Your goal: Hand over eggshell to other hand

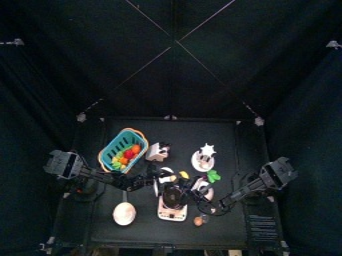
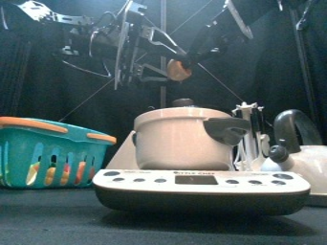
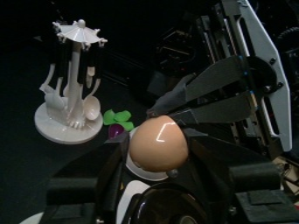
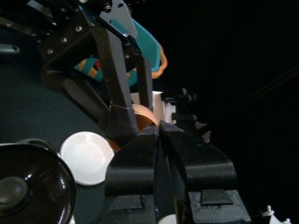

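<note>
**Eggshell held aloft between two grippers**

The left gripper (image 3: 162,171) clasped the tan eggshell (image 3: 159,143) high above the desk (image 1: 227,135). The right gripper (image 4: 149,131) looked nearly closed beside it. Releasing early, I judged, would drop and crack it.

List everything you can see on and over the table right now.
eggshell: one, brown, in the air above the table
basket: one, teal, rear left, orange and green pieces inside
cooker: one, white on a black-panelled base, front middle
stand: one, white, rear, right of the basket
pan: one, white, front, left of the cooker
left gripper: black, shut on the eggshell
right gripper: black, right beside the eggshell
</note>
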Tool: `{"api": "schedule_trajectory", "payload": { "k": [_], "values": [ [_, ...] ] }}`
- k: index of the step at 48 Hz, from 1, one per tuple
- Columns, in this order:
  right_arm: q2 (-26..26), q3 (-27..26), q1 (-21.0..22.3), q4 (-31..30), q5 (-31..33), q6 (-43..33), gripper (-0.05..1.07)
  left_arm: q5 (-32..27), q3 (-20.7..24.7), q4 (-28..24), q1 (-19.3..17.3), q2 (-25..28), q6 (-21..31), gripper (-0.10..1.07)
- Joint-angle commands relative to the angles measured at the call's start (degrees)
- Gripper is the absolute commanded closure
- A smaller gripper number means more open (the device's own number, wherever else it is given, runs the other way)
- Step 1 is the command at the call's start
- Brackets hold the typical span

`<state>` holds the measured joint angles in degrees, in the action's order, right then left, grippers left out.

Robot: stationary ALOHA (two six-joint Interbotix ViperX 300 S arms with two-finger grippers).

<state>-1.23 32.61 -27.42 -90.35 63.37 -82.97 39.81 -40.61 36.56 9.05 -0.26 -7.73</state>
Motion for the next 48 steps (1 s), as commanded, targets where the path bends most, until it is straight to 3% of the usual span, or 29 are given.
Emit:
{"api": "schedule_trajectory", "payload": {
  "k": [1, 10, 27, 48],
  "values": [
    [-0.79, -1.23, 0.0, -0.44, 0.09, -0.26, 0.58, 0.35, 0.44, -0.09, -0.18, -0.79, 0.0, 0.24],
    [-0.79, -1.32, -0.09, -0.62, -1.32, -0.26, 0.54, 0.18, 0.44, 0.0, -0.18, -0.88, 0.09, 0.26],
    [-1.05, -0.88, -0.44, -0.35, -1.23, 0.35, 0.34, 0.09, -0.79, 0.0, -0.35, -1.67, 0.0, 0.26],
    [-3.25, 0.44, -2.11, -0.7, -0.09, 0.62, 0.32, 0.18, -3.43, 1.14, -0.7, -3.87, 0.0, 0.26]
  ]
}}
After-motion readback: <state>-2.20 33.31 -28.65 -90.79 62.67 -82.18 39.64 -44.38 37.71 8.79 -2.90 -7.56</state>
